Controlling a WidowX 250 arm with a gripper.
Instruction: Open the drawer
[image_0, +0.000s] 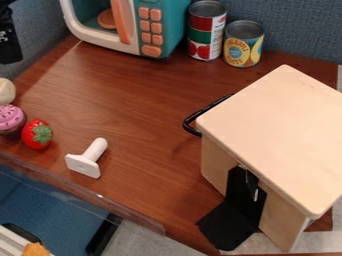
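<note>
Camera view: looking down at a slant on a brown tabletop.
Nearest corner: an orange piece is sitting at lower left, below the table's edge; a blue surface is lying beyond it.
Table edge: a clear strip is running along the near left side.
Bracket: a black bracket is lying partly on the table and climbing the near side of the wooden box.
Box: the wooden box is standing upright at right, its pale top overhanging the sides.
Drawer: belonging to this box; its front is hiding under the top, so it is standing shut.
White piece: a T-shaped white piece is lying left of the box, well apart.
Toy foods: a strawberry is resting near the left edge, with a pink-topped cupcake just beside it and a pale round thing behind.
Handle: the black handle is jutting from the box's far left side, over the tabletop.
Gripper: the black gripper is hanging at the upper left edge, well apart from the handle; whether spread or pressed together, I cannot tell.
Back row: a teal-and-cream toy microwave is standing left of two cans, a red-and-green one and a yellow-labelled one.
Farthest: a blue-grey fabric wall is rising behind.
</note>
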